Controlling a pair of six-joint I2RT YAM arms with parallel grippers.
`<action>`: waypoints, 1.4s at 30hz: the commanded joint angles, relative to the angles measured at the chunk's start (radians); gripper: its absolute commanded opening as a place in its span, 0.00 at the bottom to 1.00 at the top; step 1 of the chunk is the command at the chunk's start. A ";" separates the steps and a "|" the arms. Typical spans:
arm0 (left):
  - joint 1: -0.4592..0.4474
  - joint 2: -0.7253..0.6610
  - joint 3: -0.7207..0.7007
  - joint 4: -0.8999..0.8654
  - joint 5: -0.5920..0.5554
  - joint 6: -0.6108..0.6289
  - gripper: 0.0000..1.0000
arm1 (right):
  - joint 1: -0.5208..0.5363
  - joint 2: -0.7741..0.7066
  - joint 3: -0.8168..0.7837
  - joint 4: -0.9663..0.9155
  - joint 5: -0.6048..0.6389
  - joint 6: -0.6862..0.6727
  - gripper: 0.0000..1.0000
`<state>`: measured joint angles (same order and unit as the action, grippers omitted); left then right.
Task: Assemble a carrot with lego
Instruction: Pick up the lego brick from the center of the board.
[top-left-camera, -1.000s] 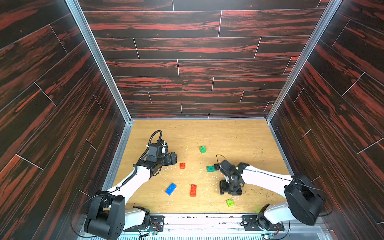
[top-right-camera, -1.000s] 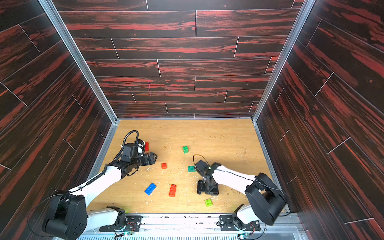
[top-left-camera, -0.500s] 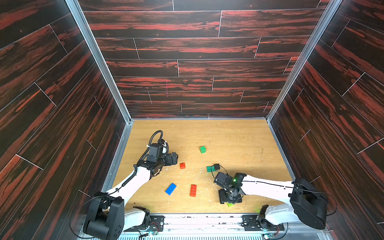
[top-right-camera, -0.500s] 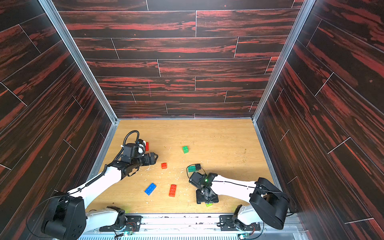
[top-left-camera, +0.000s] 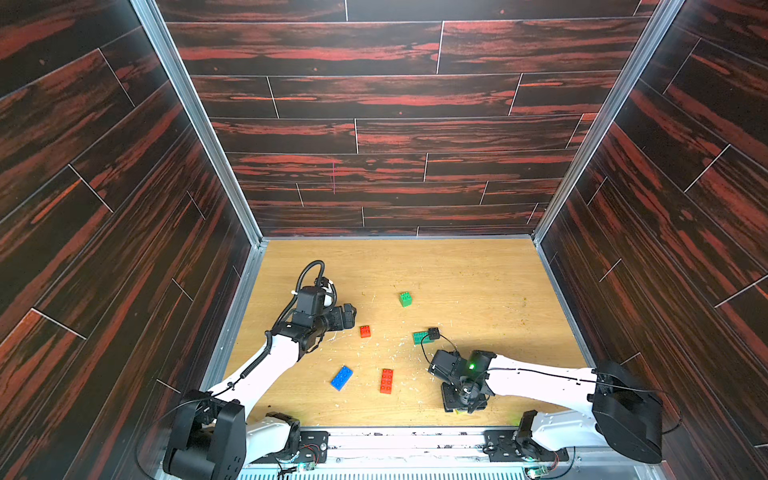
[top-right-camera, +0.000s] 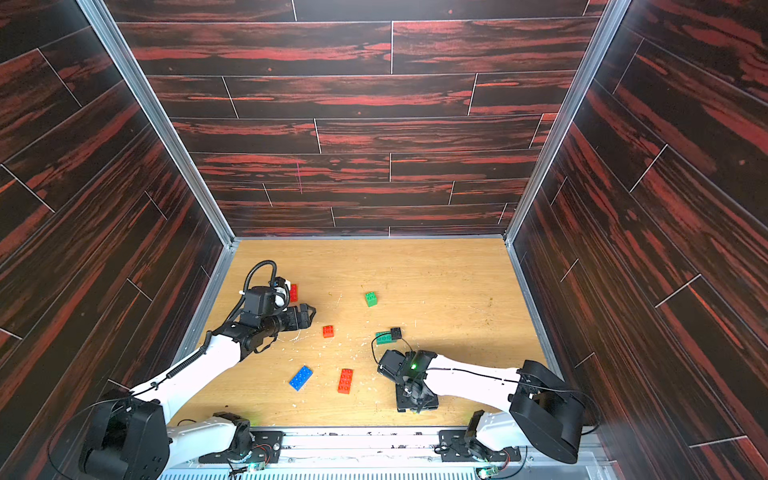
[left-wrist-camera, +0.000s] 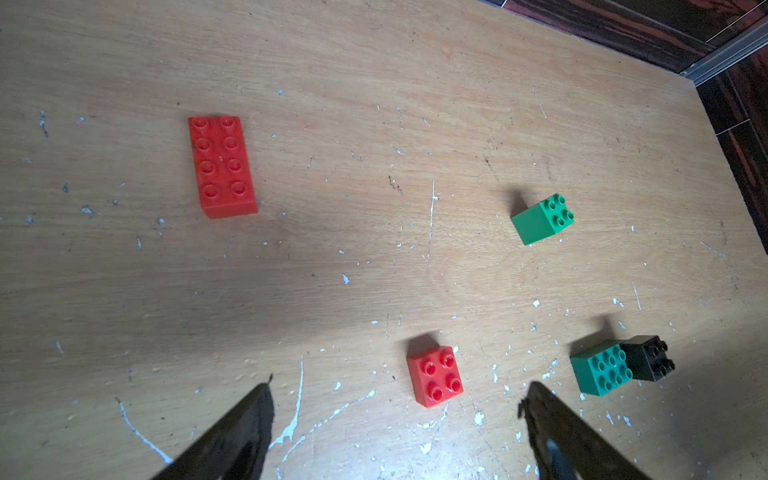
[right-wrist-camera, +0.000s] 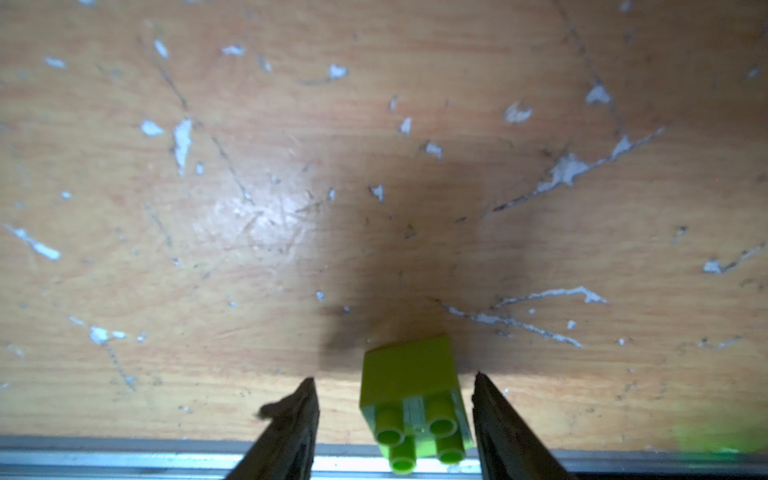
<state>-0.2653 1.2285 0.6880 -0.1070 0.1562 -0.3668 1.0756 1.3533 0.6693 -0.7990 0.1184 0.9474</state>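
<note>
My right gripper (right-wrist-camera: 394, 378) points down at the near edge of the bench (top-left-camera: 457, 270), right of the middle. Its jaws stand partly apart on either side of the small lime-green square plastic brick (right-wrist-camera: 411, 374). Bare gaps show on both flanks, so I hold nothing yet. That brick sits studs up just beside the metal rail (right-wrist-camera: 124, 457). I judge I straddle its smooth sides so that studs and underside stay free for pressing on. My left gripper (left-wrist-camera: 397, 388) hangs wide and empty toward the left edge, with the small red square brick (left-wrist-camera: 436, 376) just ahead of its jaws, likely my next piece. No carrot exists yet and its bricks lie loose. A teal-green oblong brick (top-left-camera: 420, 337) touches a black square brick (top-left-camera: 433, 332) near the middle, with a green square brick (top-left-camera: 405, 299) farther back. A blue oblong brick (top-left-camera: 342, 377) and a red oblong brick (top-left-camera: 386, 380) lie toward the near edge, and another red oblong brick (top-right-camera: 294, 292) is beside my left wrist.
</note>
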 joint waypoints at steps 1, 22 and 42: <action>-0.006 -0.027 -0.002 -0.025 -0.008 0.003 0.95 | 0.010 -0.032 -0.002 -0.008 -0.021 -0.007 0.60; -0.015 -0.029 -0.008 -0.029 -0.026 0.002 0.95 | 0.043 0.010 0.039 -0.019 0.015 0.019 0.47; -0.018 -0.029 -0.010 -0.030 -0.033 0.002 0.95 | 0.044 0.048 0.022 0.004 -0.004 -0.009 0.40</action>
<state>-0.2802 1.2274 0.6880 -0.1131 0.1375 -0.3668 1.1118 1.3777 0.6922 -0.7872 0.1184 0.9451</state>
